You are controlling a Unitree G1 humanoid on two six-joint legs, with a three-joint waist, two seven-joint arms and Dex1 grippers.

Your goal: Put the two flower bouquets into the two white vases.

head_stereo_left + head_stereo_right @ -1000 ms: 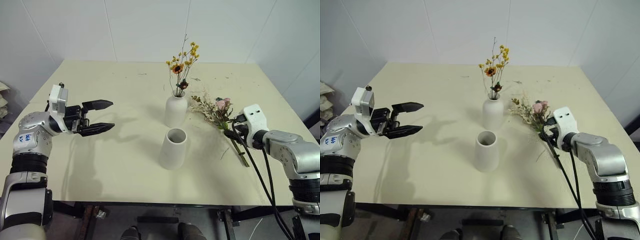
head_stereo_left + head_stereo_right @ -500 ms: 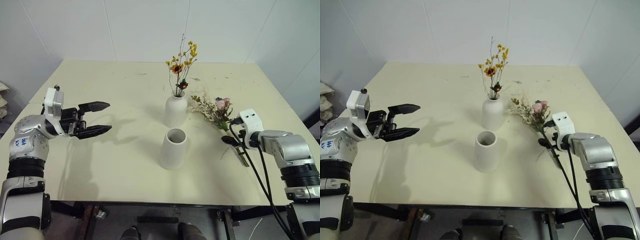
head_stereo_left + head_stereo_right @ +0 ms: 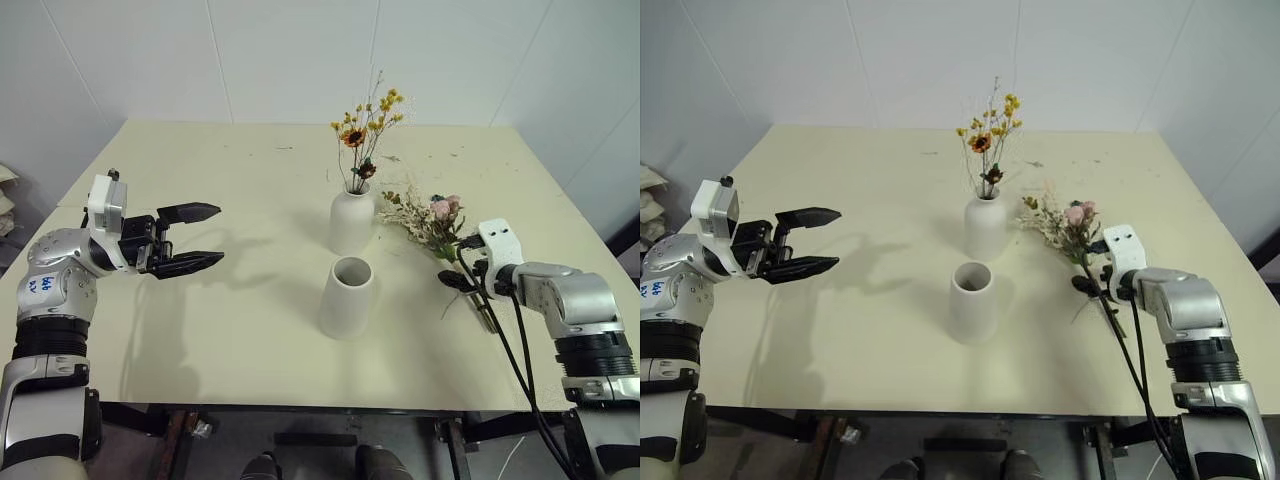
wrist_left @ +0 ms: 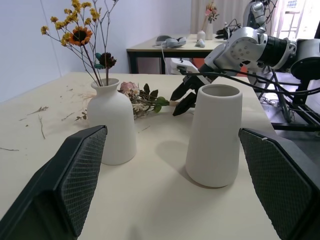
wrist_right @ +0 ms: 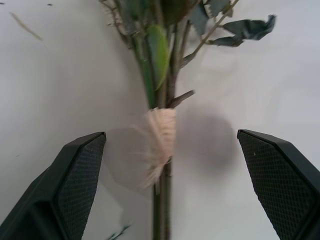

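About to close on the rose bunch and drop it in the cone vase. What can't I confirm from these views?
- Cone vase: its inside bottom is hidden by its own wall, head views.
- Rose bunch: lower stems hidden behind the right hand, head views; flower heads cut off by the edge, right wrist view.
- Whether the right hand's fingers touch the table: cannot tell.

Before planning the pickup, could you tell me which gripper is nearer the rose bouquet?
Right. The right gripper hangs open over the rose bouquet; the left gripper is open, left of both vases.
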